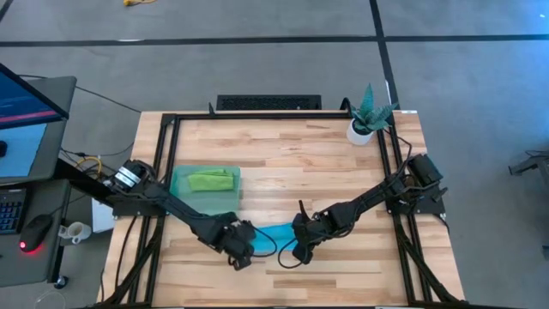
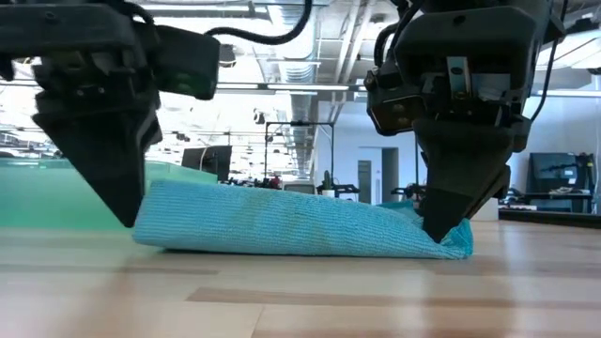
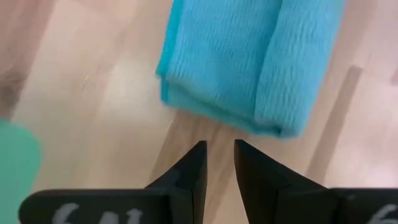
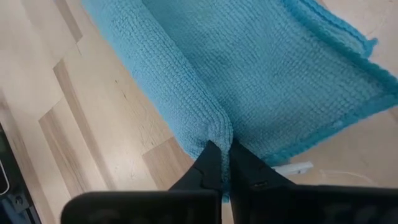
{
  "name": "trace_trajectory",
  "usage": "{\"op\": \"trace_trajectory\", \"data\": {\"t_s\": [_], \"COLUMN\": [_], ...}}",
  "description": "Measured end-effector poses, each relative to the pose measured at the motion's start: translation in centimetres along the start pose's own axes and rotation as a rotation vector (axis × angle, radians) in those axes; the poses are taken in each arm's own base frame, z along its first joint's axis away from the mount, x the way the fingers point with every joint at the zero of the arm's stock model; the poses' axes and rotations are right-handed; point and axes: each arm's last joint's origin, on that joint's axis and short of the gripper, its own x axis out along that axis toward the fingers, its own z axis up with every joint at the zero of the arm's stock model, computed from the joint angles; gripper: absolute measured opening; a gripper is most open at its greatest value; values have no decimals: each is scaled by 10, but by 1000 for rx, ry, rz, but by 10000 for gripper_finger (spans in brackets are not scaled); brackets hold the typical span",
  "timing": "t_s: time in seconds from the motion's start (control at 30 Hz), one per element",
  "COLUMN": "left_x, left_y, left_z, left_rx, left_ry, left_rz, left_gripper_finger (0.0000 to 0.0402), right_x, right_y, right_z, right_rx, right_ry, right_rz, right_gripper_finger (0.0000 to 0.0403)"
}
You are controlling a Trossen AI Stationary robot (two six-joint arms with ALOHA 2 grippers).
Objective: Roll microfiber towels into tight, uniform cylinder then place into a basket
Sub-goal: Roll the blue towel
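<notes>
The bright sky-blue microfiber towel (image 1: 280,232), partly rolled, is seen lying on the pale wooden plank table (image 1: 300,163) near its front edge, between the two dark arms; the right gripper (image 4: 225,149) is closed on a pinch of the towel's rolled fold at one end, with a flat, unrolled portion spread beside it; the left gripper (image 3: 219,152) is set just off the towel's other end, its fingers drawn narrow with a slim gap between them and nothing held, bare wood being visible in that gap; the shallow translucent teal-green basket (image 1: 180,180) is placed further back on the left side, with the lime green microfiber towel (image 1: 210,180) already laid inside it; a potted green plant in a white pot (image 1: 367,120) stands at the far right corner, well apart

Several failures may be judged possible: since only one end is gripped, the roll could be loosened or skewed into a cone if that end is turned alone; the left fingers, being so narrow, might slide past the cloth's edge rather than over it; the loose flat portion could be dragged and the roll undone if the towel is lifted now
</notes>
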Motion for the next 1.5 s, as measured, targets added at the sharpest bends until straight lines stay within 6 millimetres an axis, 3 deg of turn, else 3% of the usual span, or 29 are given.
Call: {"op": "trace_trajectory", "data": {"t_s": [0.27, 0.43, 0.57, 0.9, 1.23, 1.5], "left_x": [-15, -34, -38, 6, 12, 29], "left_y": [-23, -46, -59, -37, -27, -27], "left_z": [-10, -12, -7, 21, 13, 7], "left_rx": [35, 156, 323, 348, 202, 173], "left_ry": [-32, -200, -348, -294, -188, -114], "left_rz": [-29, -24, -65, -32, 39, 52], "left_gripper_finger": [70, 70, 70, 70, 70, 70], "right_x": [0, 0, 0, 0, 0, 1], "right_y": [0, 0, 0, 0, 1, 2], "right_z": [0, 0, 0, 0, 0, 0], "right_rx": [0, 1, 2, 1, -7, -35], "right_ry": [7, 11, 15, 15, 30, 42], "right_rz": [5, 8, 11, 13, 26, 61], "right_gripper_finger": [22, 24, 27, 27, 29, 42]}}
